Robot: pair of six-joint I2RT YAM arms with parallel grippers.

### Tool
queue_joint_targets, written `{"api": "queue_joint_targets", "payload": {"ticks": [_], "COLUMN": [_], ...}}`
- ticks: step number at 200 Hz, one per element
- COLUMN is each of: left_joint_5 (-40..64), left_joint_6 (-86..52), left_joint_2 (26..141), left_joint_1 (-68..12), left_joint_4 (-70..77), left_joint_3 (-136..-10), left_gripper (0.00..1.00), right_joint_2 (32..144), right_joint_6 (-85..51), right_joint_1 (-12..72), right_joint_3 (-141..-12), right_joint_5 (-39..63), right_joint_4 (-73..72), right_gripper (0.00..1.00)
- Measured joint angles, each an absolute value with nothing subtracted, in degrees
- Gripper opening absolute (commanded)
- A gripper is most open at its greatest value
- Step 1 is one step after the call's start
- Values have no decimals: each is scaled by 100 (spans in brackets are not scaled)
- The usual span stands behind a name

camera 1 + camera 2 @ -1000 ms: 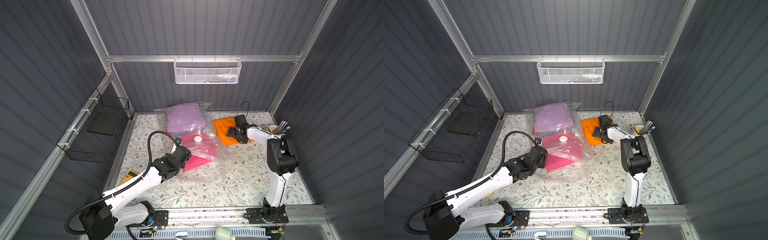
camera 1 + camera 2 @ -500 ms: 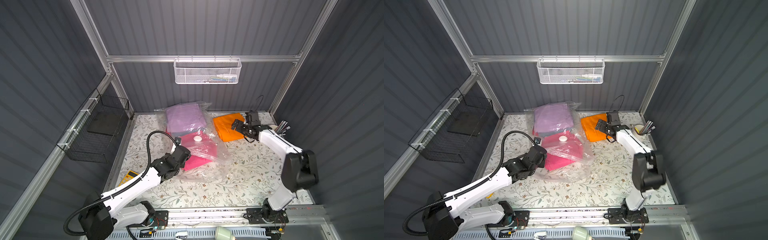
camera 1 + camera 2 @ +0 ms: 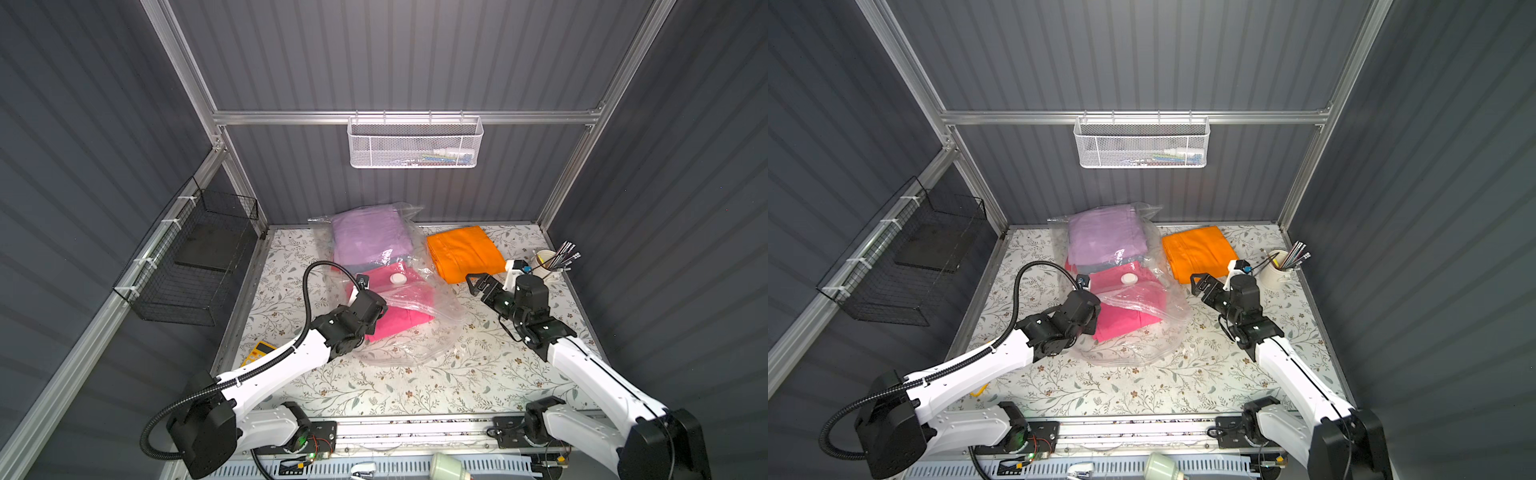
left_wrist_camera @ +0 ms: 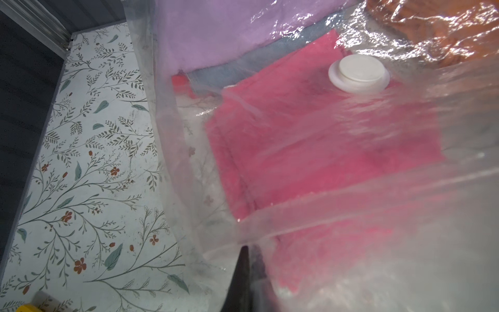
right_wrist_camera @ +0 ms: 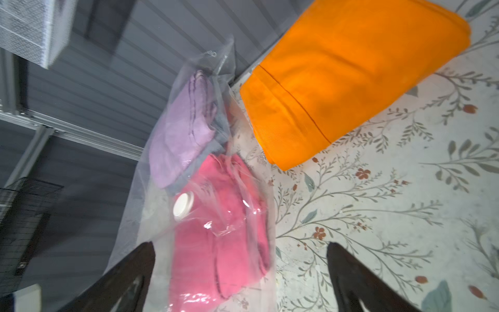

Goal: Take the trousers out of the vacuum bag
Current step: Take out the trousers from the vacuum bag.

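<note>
At the bag's 8 o'clock edge, the left pincer [image 4: 247,259] is clamped shut on the film of the vacuum bag [image 3: 419,345]. Inside, lilac trousers [image 3: 365,237] are stacked toward 12 o'clock and pink trousers [image 3: 405,318] are seen under the white valve [image 3: 397,279]. At the bag's 3 o'clock, the right pincer [image 3: 478,289] is held wide open and empty. Orange trousers [image 3: 463,251] are laid flat outside, at 1 o'clock on the table [image 3: 374,390].

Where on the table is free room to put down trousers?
Widest: the table's front strip, between the vacuum bag and the base rail. Smaller: between the bag and the right arm. Crowded: the back, with bag, orange trousers and pen cup.
</note>
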State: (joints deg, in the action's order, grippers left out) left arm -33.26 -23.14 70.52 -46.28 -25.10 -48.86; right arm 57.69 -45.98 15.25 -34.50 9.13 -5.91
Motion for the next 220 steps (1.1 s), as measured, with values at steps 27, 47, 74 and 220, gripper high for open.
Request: {"api": "queue_joint_targets", "payload": {"ticks": [27, 47, 74, 220], "left_joint_5": [-3293, -3271, -3194, -3124], "left_joint_6": [-2292, -2292, -2287, -2209], "left_joint_2": [7085, 7196, 7395, 7572], "left_joint_1": [-4628, -4628, -4628, -4628], "left_joint_4": [-2408, -2320, -2296, -2224], "left_joint_3": [-4886, -4886, -4886, -5168], "left_gripper": [0, 0, 0, 0], "right_joint_2": [5356, 4971, 4582, 6615], "right_joint_6": [-4707, -4764, -4875, -6410], "right_joint_1": [1828, 2259, 2991, 6355], "right_joint_3": [-3489, -3494, -3605, -3583], "right_joint_5": [845, 613, 226, -1435], "right_joint_4": [-314, -54, 248, -694], "right_gripper": [99, 99, 99, 98]}}
